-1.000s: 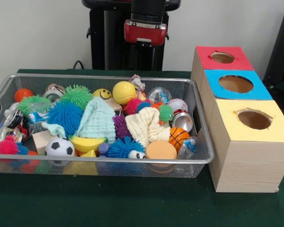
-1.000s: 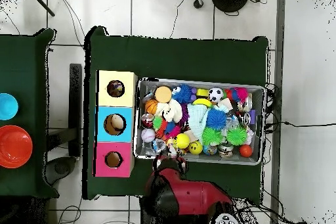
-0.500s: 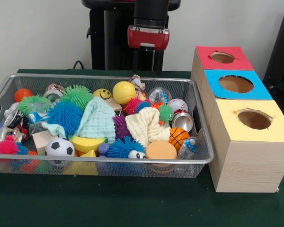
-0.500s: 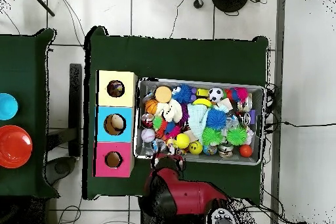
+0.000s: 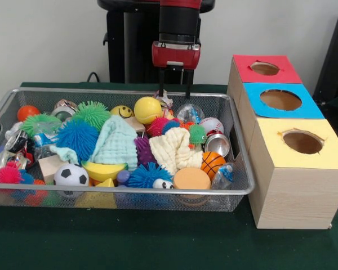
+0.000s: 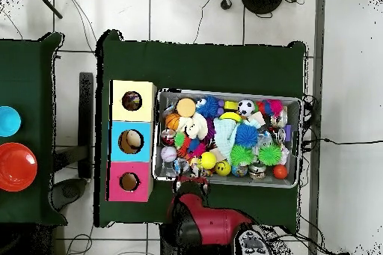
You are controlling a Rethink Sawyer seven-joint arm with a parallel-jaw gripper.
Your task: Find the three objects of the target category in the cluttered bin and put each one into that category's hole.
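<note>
The wire mesh bin point(image 5: 129, 191) lies on the green table, full of toys; it also shows in the overhead view point(image 6: 224, 93). A multicoloured wrinkly wad point(image 5: 164, 99) sits at the bin's far rim, next to a yellow ball point(image 5: 147, 109). A whitish crinkled wad point(image 5: 190, 112) lies just right of it. My gripper point(image 5: 174, 93) hangs open just above the multicoloured wad, one finger on each side of it. The yellow-topped box's hole point(image 5: 302, 142) is right of the bin, nearest the camera, and also shows in the overhead view point(image 6: 132, 101).
The mint towel point(image 5: 115, 140) and cream towel point(image 5: 172, 149) lie mid-bin among spiky balls, a soccer ball point(image 5: 71, 175) and a basketball point(image 5: 213, 163). The blue-topped hole point(image 5: 280, 100) and red-topped hole point(image 5: 265, 68) stand behind the yellow one. An orange bowl point(image 6: 15, 166) sits on a side table.
The gripper has come down from above the bin's far rim; its two fingers now show and reach down to the multicoloured wad. Nothing in the bin has moved.
</note>
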